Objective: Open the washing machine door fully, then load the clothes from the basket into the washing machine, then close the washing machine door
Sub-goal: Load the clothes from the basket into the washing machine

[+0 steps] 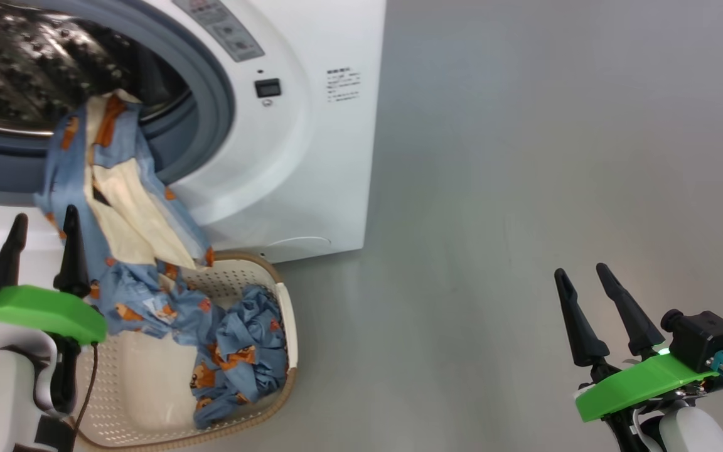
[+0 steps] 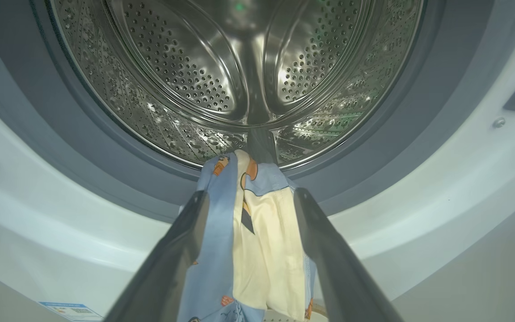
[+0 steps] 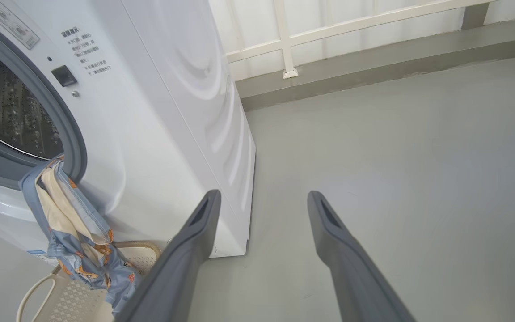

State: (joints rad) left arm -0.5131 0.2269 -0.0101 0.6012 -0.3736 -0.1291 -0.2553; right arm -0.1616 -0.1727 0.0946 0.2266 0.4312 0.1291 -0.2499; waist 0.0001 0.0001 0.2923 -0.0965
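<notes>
Head view puts the clothes (image 1: 120, 207) half in and half out. One blue garment with a cream lining hangs from the mouth of the washing machine (image 1: 311, 157). Its top rests on the grey gasket (image 1: 214, 94) at the edge of the drum (image 2: 186, 67), and its tail trails down into the basket (image 1: 289, 333), where more blue fabric lies bunched. I judge it hangs this way because only its top edge is over the lip and the weight below pulls downward. The basket sits on the floor (image 1: 524, 188), close against the machine and right under the opening, so anything that slips should drop back in. My left claw (image 1: 46, 213) is spread wide and grips nothing; in the left wrist view the hanging cloth lies between its fingers (image 2: 172, 259), perhaps brushing them. My right claw (image 1: 580, 269) is also wide open and empty, well apart over bare floor.
</notes>
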